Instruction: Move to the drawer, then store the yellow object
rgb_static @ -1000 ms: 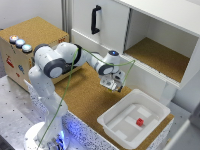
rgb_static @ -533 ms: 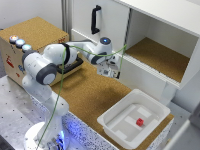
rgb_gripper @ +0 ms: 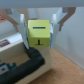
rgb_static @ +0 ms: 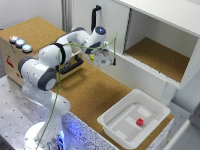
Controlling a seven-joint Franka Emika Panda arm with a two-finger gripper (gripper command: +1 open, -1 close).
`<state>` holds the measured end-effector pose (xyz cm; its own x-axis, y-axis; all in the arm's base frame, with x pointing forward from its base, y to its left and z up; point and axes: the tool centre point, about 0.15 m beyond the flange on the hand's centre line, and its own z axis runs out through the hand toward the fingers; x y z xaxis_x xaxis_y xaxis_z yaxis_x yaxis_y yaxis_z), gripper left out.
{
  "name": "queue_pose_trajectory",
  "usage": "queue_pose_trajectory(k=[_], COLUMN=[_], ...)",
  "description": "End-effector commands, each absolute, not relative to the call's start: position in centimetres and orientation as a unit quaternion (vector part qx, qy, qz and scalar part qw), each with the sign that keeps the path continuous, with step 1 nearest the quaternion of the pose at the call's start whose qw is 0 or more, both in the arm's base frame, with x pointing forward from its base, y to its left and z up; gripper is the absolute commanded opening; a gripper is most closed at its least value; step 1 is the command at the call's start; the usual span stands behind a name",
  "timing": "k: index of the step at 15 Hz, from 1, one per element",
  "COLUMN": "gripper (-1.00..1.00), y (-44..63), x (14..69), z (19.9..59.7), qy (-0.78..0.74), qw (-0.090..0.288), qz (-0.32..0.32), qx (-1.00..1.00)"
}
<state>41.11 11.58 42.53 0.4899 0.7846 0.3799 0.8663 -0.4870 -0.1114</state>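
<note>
Gripping the yellow object (rgb_gripper: 40, 33) between both fingers, my hand (rgb_static: 93, 57) is closed just to its width (block off the counter (rgb_static: 95, 92)), above the drawer (rgb_static: 69, 66) handle.

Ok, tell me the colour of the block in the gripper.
Yellow. The block, held in the gripper, shows best in the wrist view.

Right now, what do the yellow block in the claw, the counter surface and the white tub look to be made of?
The yellow block looks like painted wood or plastic: flat matte faces, crisp edges, a dark printed mark. The counter surface looks like cork, speckled brown and grainy. The white tub seems to be smooth plastic with a rounded moulded rim.
</note>
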Motion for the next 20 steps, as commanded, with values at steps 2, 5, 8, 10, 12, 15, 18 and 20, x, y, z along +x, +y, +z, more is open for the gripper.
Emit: queue_pose_trajectory(k=[2,5,8,10,12,15,18,20], gripper=[-1.0,-1.0,-1.0,-1.0,-1.0,-1.0,-1.0,-1.0], y=[21.1,25.8,28.4,29.5,30.2,30.7,31.0,31.0], x=[40.1,37.1,34.6,33.4,32.2,30.6,30.1,30.4], z=[42.9,42.1,39.9,38.2,36.4,34.2,32.8,32.1], qy=[-0.62,-0.695,-0.745,-0.762,-0.778,-0.797,-0.804,-0.802], qw=[0.175,0.157,0.118,0.1,0.082,0.053,0.034,0.03], qz=[-0.04,-0.007,0.03,0.051,0.076,0.087,0.098,0.104], qx=[-0.764,-0.701,-0.656,-0.637,-0.618,-0.596,-0.585,-0.588])
